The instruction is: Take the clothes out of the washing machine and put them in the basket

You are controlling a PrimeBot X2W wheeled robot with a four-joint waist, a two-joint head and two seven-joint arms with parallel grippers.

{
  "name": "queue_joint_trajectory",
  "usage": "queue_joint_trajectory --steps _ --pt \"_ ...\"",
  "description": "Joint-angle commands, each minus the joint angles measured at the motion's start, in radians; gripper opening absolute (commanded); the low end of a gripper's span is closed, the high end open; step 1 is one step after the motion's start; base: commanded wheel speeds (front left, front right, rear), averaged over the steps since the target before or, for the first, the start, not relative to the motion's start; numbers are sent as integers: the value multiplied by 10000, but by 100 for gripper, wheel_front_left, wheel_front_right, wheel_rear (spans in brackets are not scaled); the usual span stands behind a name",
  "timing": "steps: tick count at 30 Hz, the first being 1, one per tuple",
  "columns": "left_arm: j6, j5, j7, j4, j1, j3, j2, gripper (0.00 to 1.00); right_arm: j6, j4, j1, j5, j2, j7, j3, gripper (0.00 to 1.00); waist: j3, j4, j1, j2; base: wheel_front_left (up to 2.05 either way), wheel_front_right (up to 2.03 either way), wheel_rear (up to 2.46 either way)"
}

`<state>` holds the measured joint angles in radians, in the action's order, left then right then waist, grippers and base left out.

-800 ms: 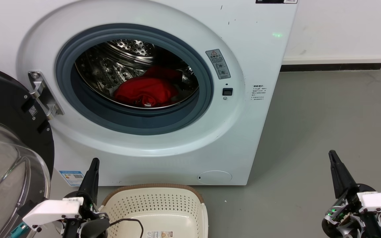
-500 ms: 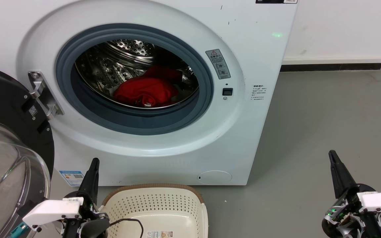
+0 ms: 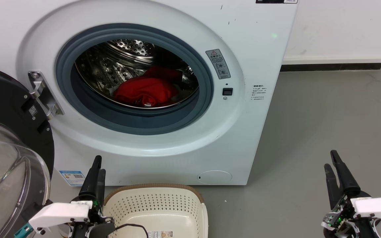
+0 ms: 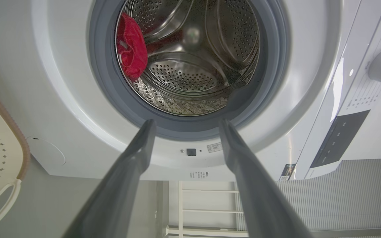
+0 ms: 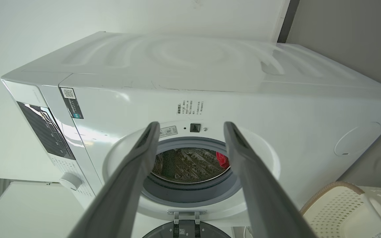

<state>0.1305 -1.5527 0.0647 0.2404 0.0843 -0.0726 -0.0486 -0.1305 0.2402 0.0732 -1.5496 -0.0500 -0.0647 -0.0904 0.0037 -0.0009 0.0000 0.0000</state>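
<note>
Clothes (image 3: 144, 91) still lie in the drum of the washing machine (image 3: 253, 49), whose door is open. The basket (image 3: 154, 201) in front shows no garment, so all the work is left. The left pincer (image 3: 99, 164) and right pincer (image 3: 330, 159) are both released, grasping nothing.

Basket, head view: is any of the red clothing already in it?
No, the clothes lie inside the washing machine, and no red fabric shows in the basket.
</note>
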Motion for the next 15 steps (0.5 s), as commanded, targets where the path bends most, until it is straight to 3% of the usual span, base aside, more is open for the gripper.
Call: queue_joint_trajectory --steps 1,15 --pt "2 768 -218 -441 278 37 -24 100 -2 -407 56 962 -39 224 -24 100 2 1 0 0 0 0 0" --pt "2 4419 -776 -1070 201 285 -40 100 -2 -1183 -226 4731 -17 783 134 100 -6 -40 0 0 0 0 0"
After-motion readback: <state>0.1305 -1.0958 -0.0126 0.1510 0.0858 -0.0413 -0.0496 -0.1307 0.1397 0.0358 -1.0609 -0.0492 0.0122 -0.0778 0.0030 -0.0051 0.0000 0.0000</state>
